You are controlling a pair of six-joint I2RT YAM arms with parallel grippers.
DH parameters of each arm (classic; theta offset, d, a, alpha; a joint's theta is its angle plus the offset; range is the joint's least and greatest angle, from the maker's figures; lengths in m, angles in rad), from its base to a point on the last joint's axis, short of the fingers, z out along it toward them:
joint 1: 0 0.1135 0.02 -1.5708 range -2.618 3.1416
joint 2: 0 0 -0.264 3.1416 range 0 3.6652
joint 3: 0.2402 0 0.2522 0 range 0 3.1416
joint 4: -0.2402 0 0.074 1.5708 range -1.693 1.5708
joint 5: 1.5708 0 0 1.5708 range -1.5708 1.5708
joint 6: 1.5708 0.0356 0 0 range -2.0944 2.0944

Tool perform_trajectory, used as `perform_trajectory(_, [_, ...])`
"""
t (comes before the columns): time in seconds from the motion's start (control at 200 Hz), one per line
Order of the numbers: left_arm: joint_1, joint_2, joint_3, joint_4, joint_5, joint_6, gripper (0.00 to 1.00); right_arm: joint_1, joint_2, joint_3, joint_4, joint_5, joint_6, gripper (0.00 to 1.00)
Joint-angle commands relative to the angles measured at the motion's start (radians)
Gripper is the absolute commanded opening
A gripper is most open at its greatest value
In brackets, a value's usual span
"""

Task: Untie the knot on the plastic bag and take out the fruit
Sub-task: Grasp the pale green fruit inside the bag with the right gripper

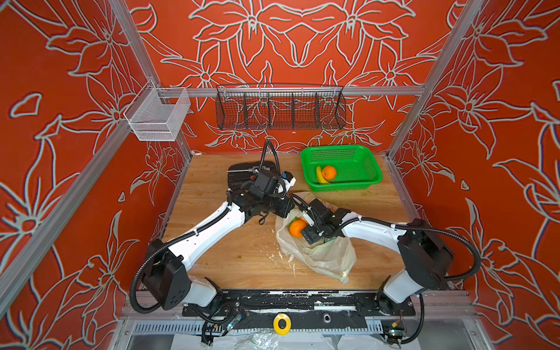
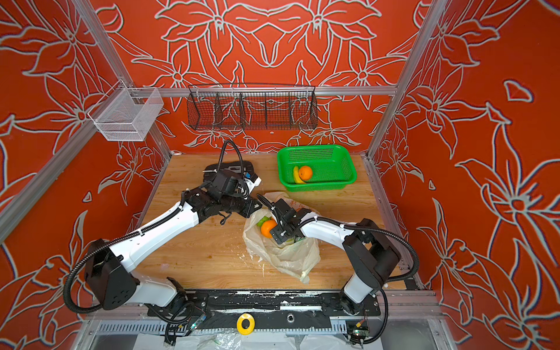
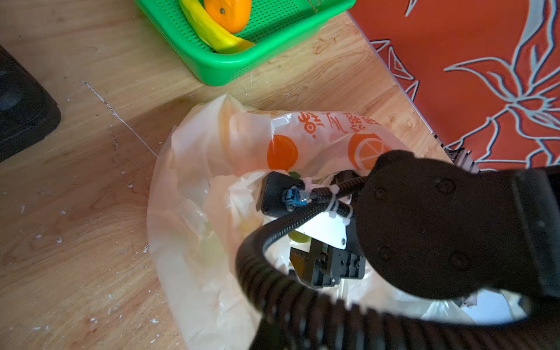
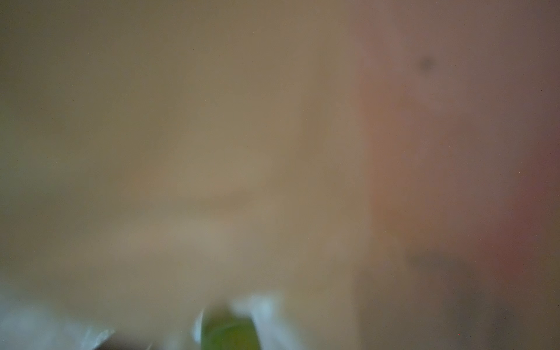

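The plastic bag point(image 1: 327, 257) point(image 2: 291, 257) point(image 3: 194, 212) lies on the wooden table with its mouth wide open; no knot shows. Inside it, the fruit on show is an orange one point(image 1: 297, 228) point(image 2: 267, 228) and a green one point(image 2: 262, 221) point(image 3: 298, 238). My left gripper point(image 1: 286, 209) point(image 2: 254, 209) is shut at the bag's raised far rim, pinching the film. My right gripper point(image 1: 312, 235) point(image 2: 280, 235) reaches down into the bag beside the orange; one finger point(image 3: 301, 263) sits far out on its rail, jaws wide. The right wrist view is blurred by film, with a green blur point(image 4: 227, 333) low down.
A green basket point(image 1: 363, 178) point(image 3: 230, 69) at the back right holds an orange point(image 1: 329, 172) and a small banana point(image 1: 320, 177). A black flat device point(image 1: 242, 169) lies behind the left arm. A black wire rack point(image 1: 280, 112) and a white mesh bin point(image 1: 157, 118) hang on the rear rail.
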Motion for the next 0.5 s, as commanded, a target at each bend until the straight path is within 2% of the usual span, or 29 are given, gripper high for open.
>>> perform_trajectory(0.0, [0.004,-0.034,-0.006,0.001,0.001,0.01,0.0,-0.005,-0.001,-0.003,-0.008,-0.004,-0.018,0.84])
perform_trajectory(0.295, [0.003,-0.031,-0.005,-0.001,0.007,0.007,0.0,-0.006,-0.072,-0.006,-0.038,0.006,-0.017,0.63])
perform_trajectory(0.42, [0.004,-0.036,-0.008,0.004,0.006,0.002,0.0,-0.005,-0.114,-0.013,-0.039,-0.028,-0.003,0.57])
perform_trajectory(0.495, [0.003,-0.04,-0.01,0.008,0.008,-0.006,0.1,-0.007,-0.142,-0.023,-0.033,-0.037,0.01,0.55])
